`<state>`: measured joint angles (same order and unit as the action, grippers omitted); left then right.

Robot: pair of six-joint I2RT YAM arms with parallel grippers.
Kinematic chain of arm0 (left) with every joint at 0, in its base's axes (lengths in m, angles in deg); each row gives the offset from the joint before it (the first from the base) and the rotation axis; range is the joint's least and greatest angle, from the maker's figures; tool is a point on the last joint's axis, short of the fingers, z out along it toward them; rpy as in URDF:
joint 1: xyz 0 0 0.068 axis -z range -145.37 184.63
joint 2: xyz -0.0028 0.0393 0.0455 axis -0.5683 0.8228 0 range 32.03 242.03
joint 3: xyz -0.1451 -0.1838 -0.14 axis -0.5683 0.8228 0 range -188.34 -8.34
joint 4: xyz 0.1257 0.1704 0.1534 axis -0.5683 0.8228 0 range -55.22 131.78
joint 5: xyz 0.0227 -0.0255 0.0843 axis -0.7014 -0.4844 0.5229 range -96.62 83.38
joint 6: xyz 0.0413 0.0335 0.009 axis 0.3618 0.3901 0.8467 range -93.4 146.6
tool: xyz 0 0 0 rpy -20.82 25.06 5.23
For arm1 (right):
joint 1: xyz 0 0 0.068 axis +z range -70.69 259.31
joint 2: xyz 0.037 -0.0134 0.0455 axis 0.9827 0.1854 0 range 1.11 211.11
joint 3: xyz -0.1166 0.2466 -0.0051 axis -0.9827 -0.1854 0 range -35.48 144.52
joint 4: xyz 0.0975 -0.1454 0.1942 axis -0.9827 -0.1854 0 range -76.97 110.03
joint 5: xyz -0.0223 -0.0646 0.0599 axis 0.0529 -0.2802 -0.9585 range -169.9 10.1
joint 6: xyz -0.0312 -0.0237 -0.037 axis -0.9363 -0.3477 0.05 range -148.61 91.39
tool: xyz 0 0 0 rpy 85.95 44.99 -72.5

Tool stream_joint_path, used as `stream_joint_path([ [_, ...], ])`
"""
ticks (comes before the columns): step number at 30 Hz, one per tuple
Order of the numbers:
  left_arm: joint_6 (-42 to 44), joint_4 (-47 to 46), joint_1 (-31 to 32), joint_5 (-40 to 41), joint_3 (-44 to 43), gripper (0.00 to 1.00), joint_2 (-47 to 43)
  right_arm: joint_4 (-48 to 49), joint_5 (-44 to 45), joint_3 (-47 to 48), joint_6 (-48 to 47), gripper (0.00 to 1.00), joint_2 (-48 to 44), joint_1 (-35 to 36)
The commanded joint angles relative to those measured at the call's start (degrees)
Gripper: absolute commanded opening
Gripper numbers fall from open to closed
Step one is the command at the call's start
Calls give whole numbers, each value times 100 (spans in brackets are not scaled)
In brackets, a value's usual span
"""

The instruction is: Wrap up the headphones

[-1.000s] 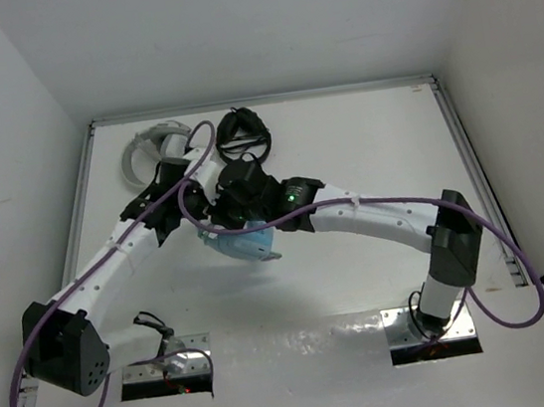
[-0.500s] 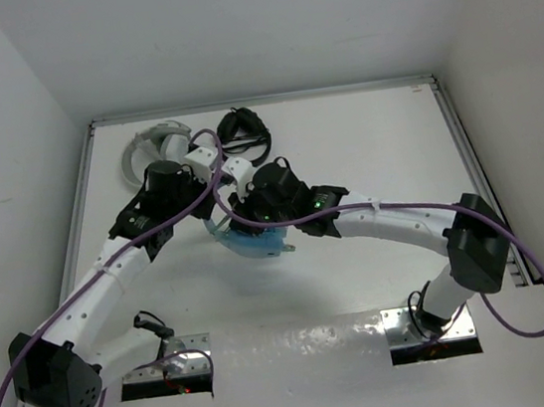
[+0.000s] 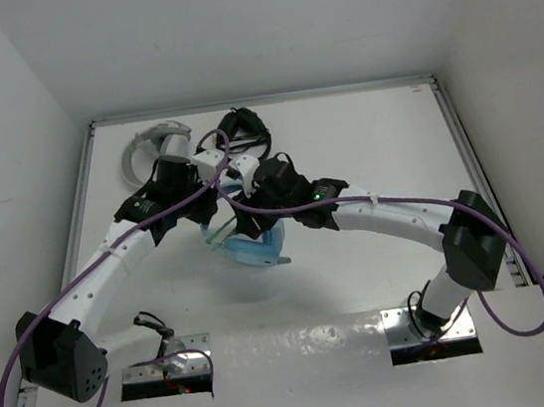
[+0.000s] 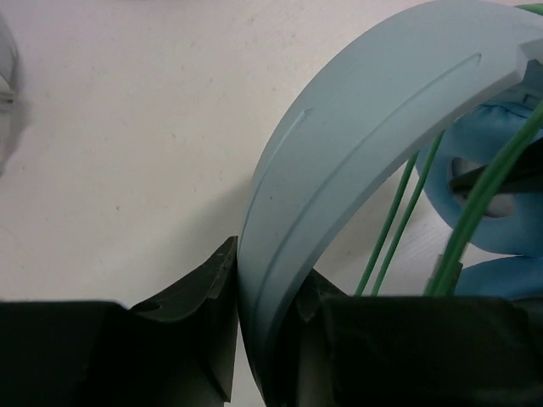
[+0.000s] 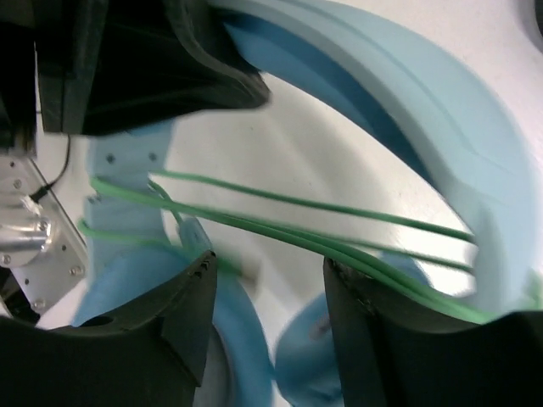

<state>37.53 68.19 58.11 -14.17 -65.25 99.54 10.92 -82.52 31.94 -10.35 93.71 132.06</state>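
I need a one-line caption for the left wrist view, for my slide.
The left gripper clamps the headband of the light blue headphones, strands of its green cable alongside.

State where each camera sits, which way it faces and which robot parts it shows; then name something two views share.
Top external: above and behind the bases, looking down at the table; the left arm and right arm meet over the blue headphones.
Left wrist: on the left arm, facing along the left fingers, which clamp the headband.
Right wrist: on the right arm, facing between the parted right fingers at the green cable.
Shared: both wrist views show headband and cable.
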Motion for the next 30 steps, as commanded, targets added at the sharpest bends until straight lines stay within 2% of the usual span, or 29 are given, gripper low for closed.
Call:
stream_joint_path([
  [1, 207, 684, 24, -134, -321, 0, 42, -513, 639, 184, 63, 54, -530, -195],
  [8, 312, 851, 25, -484, -391, 0, 184, -1022, 753, 263, 29, 58, -857, -204],
  [15, 146, 1080, 33, -432, -594, 0, 377, -1164, 921, 210, 169, 63, -954, -221],
  [19, -310, 1194, 33, -230, -751, 0, 526, -1243, 815, 106, 939, 70, -989, -222],
  [25, -716, 1107, 25, 8, -980, 0, 571, -1296, 1289, -194, 1925, 70, -796, -222],
  [30, -865, 940, 25, 34, -1068, 0, 553, -1260, 1193, -89, 2102, 69, -261, -221],
])
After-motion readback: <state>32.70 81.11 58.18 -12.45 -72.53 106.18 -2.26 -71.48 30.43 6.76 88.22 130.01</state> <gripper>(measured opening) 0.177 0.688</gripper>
